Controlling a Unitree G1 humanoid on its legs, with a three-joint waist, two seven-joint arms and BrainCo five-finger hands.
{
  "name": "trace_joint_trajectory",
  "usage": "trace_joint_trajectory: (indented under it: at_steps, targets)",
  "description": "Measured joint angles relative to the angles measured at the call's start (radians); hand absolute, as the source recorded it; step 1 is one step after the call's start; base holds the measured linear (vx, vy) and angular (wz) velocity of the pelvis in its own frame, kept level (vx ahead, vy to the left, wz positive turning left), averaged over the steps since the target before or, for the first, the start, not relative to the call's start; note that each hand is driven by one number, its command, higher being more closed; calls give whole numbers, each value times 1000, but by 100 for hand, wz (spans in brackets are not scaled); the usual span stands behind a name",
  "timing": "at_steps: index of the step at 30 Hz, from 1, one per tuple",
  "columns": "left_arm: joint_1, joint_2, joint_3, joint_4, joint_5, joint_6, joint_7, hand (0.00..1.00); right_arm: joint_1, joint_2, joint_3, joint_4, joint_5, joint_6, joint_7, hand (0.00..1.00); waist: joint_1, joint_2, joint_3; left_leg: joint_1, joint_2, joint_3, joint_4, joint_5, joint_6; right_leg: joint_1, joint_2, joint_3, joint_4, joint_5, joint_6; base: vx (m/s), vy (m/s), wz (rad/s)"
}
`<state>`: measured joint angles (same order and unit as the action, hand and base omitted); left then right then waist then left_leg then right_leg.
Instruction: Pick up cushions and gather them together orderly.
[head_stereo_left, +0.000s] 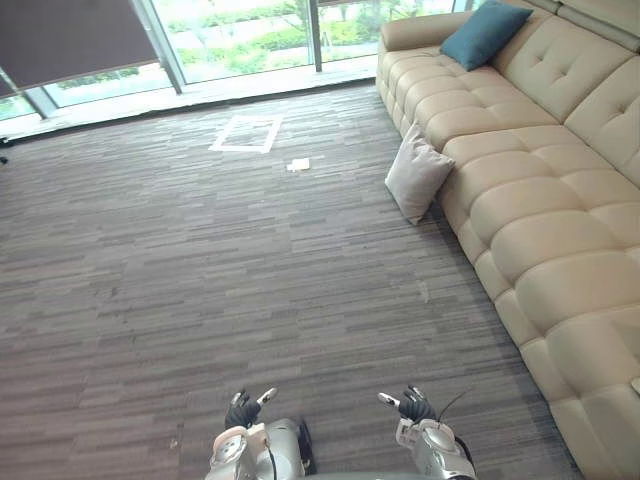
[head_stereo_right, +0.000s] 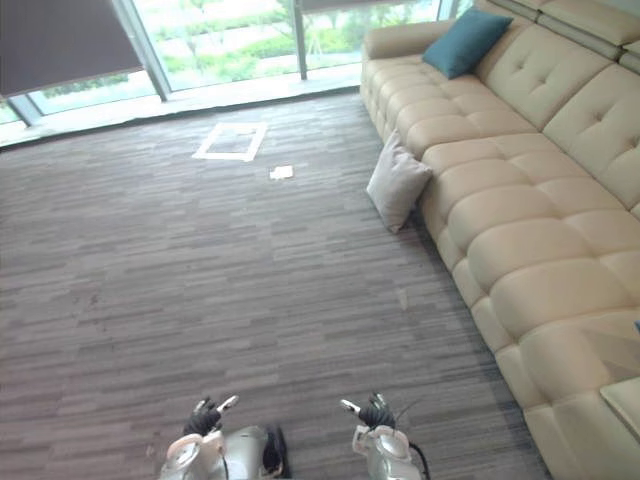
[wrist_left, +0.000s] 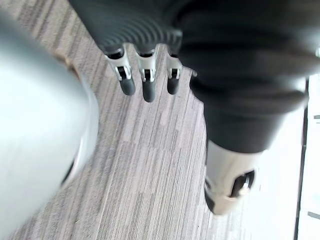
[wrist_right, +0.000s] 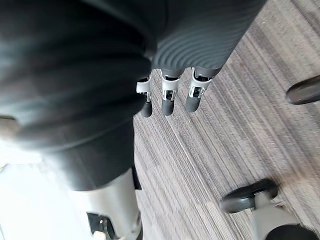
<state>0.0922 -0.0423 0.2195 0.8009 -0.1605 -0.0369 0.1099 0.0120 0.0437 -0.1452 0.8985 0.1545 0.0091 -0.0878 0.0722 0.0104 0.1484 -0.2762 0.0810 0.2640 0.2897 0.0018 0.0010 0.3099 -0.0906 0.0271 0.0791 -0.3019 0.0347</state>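
Observation:
A pale grey cushion (head_stereo_left: 417, 172) stands on the carpet, leaning against the front of the beige sofa (head_stereo_left: 540, 210). A teal cushion (head_stereo_left: 484, 32) rests on the sofa's far end, against its backrest. My left hand (head_stereo_left: 243, 409) and my right hand (head_stereo_left: 408, 406) hang low at the bottom of the eye views, far from both cushions. Each is open, with relaxed fingers (wrist_left: 146, 80) holding nothing; the right hand's fingers (wrist_right: 170, 97) point down at the carpet.
Grey striped carpet stretches from me to the windows (head_stereo_left: 240, 40) at the back. A white taped square (head_stereo_left: 246, 133) and a small white scrap (head_stereo_left: 298, 165) lie on the floor beyond the grey cushion.

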Motion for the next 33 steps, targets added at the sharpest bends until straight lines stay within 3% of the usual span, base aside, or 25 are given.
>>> trace_joint_trajectory:
  at_steps: [1, 2, 3, 4, 7, 9, 11, 12, 14, 15, 16, 17, 19, 20, 21, 22, 23, 26, 29, 30, 31, 32, 33]
  targets:
    - [0, 3, -1, 1, 0, 1, 1, 0, 8, -1, 0, -4, 0, 0, 0, 0, -3, -13, -7, 1, -14, 3, 4, -10, 14, -13, -15, 0, 28, -1, 5, 677, 312, -12]
    - [-4, 9, 0, 12, 1, -2, -2, 0, 33, -5, -1, -8, 0, -2, 0, 0, -3, -43, -9, 55, -52, 33, 4, -56, 23, -92, -54, 23, 258, 10, 38, 652, 322, -11]
    - [-5, 16, 0, 16, 1, -3, -2, 0, 41, -3, 0, -9, 0, -2, 0, 0, -3, -53, -3, 96, -68, 37, -3, -82, 32, -154, -64, 41, 436, 40, 77, 845, 439, -21]
    - [-15, 26, 0, 25, 0, 1, -2, 0, 57, -3, 1, -10, 0, -2, 1, 0, -11, -65, 7, 168, -87, 42, -11, -132, 31, -295, -67, 75, 760, 121, 119, 556, 292, -14]
    - [-43, 17, -5, 74, -1, 8, -2, 0, 68, -6, 2, -61, 0, -11, 6, 0, -27, -53, 20, 343, -109, 30, -76, -196, 38, -495, -49, 35, 1042, 113, 104, 513, 207, 4]
    - [-47, 3, -12, 75, -1, 8, -1, 0, 72, -3, -2, -87, 0, -27, 10, 0, -30, -52, 21, 428, -110, 17, -131, -239, 46, -620, -26, -40, 989, 78, 67, 394, 93, 16]
    - [-50, -8, -21, 85, -1, 10, -1, 0, 69, -5, -25, -98, 1, -33, 11, 0, -47, -49, 25, 494, -108, -13, -146, -288, 49, -687, -27, -145, 812, 66, 46, 621, 54, 42]
    - [-52, -14, -22, 97, -1, 12, -1, 0, 64, -10, -45, -94, 1, -34, 11, 0, -59, -48, 25, 552, -108, -32, -171, -311, 44, -698, -18, -206, 607, 95, 23, 593, -5, 52]
    - [-52, -15, -22, 109, 0, 13, -2, 0, 66, -10, -62, -92, 2, -36, 11, 0, -77, -46, 24, 634, -112, -77, -212, -342, 36, -695, 15, -218, 357, 188, 10, 713, -77, 68]
    - [-50, -15, -22, 121, 1, 14, -4, 0, 65, -14, -66, -88, 1, -37, 11, 0, -82, -45, 24, 666, -114, -112, -215, -345, 40, -692, 28, -189, 346, 267, -44, 944, -155, 78]
    - [-46, -20, -20, 127, 1, 16, -6, 0, 64, -28, -68, -84, 1, -33, 12, 0, -89, -23, 13, 670, -89, -146, -190, -342, 37, -692, 39, -188, 390, 274, -110, 806, -150, 55]
    - [-45, -20, -25, 127, 3, 18, -12, 0, 59, -38, -70, -83, 0, -31, 10, 0, -85, -4, 9, 659, -72, -161, -152, -329, 17, -690, 35, -206, 419, 244, -127, 774, -166, 47]
    - [-53, -25, -13, 124, 3, 23, -15, 0, 44, -50, -78, -81, 2, -25, 10, 0, -84, 31, 21, 560, -61, -214, 111, -238, -98, -635, 34, -233, 437, 165, -132, 739, -181, 32]
    - [-53, -25, -9, 122, 3, 24, -15, 0, 43, -50, -75, -85, 3, -26, 10, 0, -85, 49, 29, 475, -45, -238, 327, -140, -187, -559, 48, -235, 382, 152, -133, 710, -147, 9]
    - [-48, -25, -7, 117, 3, 24, -16, 0, 42, -50, -70, -86, 4, -26, 9, 0, -80, 54, 35, 417, -24, -239, 463, -96, -229, -513, 61, -234, 345, 148, -133, 649, -86, -12]
    - [-42, -20, 0, 101, 3, 22, -17, 0, 35, -41, -54, -79, 6, -24, 7, 0, -74, 67, 42, 316, 24, -194, 696, -108, -201, -403, 87, -225, 272, 139, -137, 704, -59, -31]
    - [-41, -19, -1, 87, 2, 22, -17, 0, 29, -27, -36, -67, 15, -22, 7, 0, -65, 51, 54, 246, 52, -146, 782, -148, -138, -320, 94, -210, 215, 133, -138, 528, -36, -37]
    - [-38, -16, -18, 37, 2, 17, -22, 0, 26, -4, -7, -55, 38, -20, 6, 0, -30, 33, 50, 69, 96, -37, 676, -211, -53, -195, 89, -143, 116, 89, -128, 418, -10, -57]
    - [-32, -19, -10, 16, 1, 5, -22, 0, 36, 7, -8, -54, 42, -10, 5, 0, -13, 24, 48, 26, 83, -19, 314, -214, -62, -125, 64, -76, 96, 48, -80, 537, 145, -78]
    - [-28, -18, -8, 14, 1, 1, -21, 0, 44, 2, -12, -54, 42, -10, 2, 0, -13, 16, 41, 27, 57, -52, 129, -181, -78, -94, 40, -42, 88, 13, -54, 547, 275, -74]
    - [-24, -18, -8, 12, 1, 0, -20, 0, 50, -4, -10, -54, 41, -10, 0, 0, -11, 12, 33, 26, 38, -88, 42, -142, -87, -80, 24, -14, 88, -12, -33, 560, 319, -93]
    - [-17, -18, -8, 7, 2, -1, -20, 0, 55, -5, -9, -50, 40, -8, -1, 0, -7, -6, 19, 26, 21, -91, 54, -51, -67, -69, -1, 15, 89, -38, -8, 609, 370, -77]
    - [-18, -5, -8, 8, 2, -2, -20, 0, 56, -2, -8, -46, 40, -6, -1, 0, -6, -23, 1, 24, 0, -68, 81, -69, -31, -65, -27, 42, 98, -43, 1, 649, 364, -71]
